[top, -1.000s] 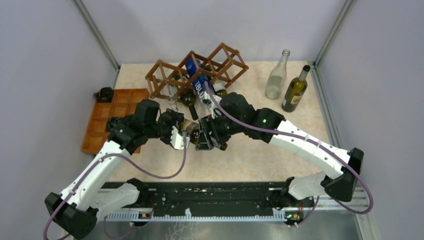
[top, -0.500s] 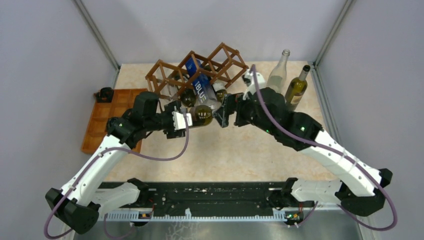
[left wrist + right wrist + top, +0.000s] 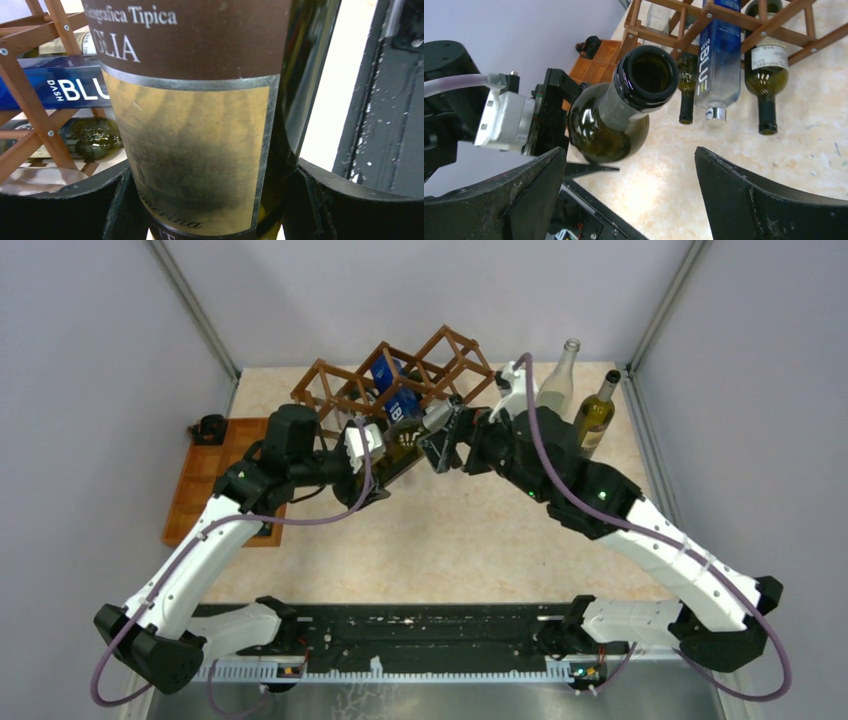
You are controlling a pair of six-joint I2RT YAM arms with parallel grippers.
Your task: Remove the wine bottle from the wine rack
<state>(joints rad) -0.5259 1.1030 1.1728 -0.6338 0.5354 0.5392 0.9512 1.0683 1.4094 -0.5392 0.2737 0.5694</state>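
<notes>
Above the beige marbled tabletop (image 3: 480, 540), the left gripper (image 3: 212, 170) is clamping the wine bottle (image 3: 609, 130) near the wine rack (image 3: 340, 390); the right gripper (image 3: 629, 152) is gaping wide, facing its mouth.

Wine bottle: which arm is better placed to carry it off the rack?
Probably left. The left gripper is shut on the wine bottle; the right gripper is open, facing its mouth, holding nothing.

Dark green wine bottle (image 3: 405, 445), brown label, uncorked, tilted, apparently clear of reddish-brown wine rack (image 3: 26, 92).
</notes>
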